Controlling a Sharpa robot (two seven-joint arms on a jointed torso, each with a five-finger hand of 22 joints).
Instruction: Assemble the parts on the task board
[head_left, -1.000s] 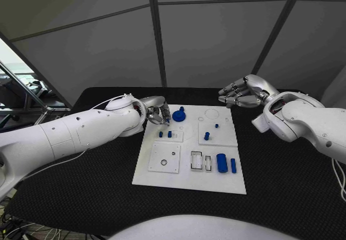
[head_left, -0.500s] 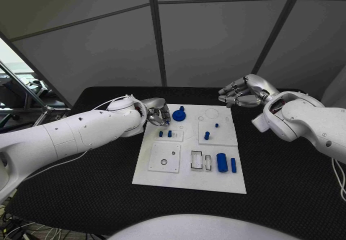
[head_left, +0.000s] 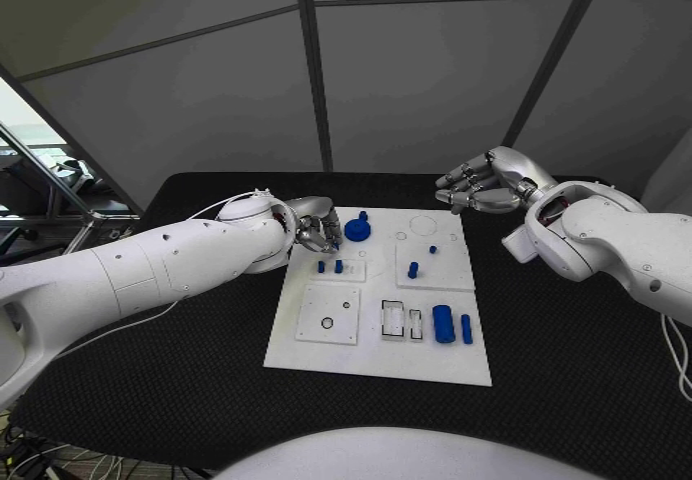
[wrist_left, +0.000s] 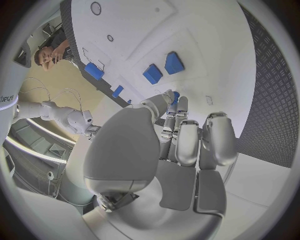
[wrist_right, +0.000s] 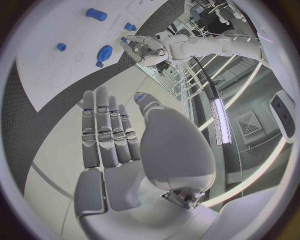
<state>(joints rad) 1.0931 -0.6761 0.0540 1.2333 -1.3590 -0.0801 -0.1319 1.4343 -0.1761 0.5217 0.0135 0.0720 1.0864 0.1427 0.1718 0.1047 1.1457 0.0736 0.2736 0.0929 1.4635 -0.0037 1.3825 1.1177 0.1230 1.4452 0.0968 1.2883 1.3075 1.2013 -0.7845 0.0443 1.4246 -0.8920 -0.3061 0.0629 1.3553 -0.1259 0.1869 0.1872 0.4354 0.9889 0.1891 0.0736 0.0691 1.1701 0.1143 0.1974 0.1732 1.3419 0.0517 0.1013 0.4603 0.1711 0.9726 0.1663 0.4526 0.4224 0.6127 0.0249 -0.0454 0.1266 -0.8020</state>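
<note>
Barely any movement over the board

Since a second earlier, almost nothing had shifted, so assembly had not advanced. The left hand (head_left: 316, 230) stayed at the board's (head_left: 378, 365) far-left edge, fingers curled, holding a small blue peg, the gear (head_left: 358, 231) just beside its fingertips. The right hand (head_left: 485, 184) hovered beyond the far-right corner, loosely curled, holding nothing.

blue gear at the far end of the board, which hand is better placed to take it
Left, probably. The left hand sits at the task board's far left edge, right beside the blue gear. The right hand hovers beyond the board's far right corner, farther from it.
</note>
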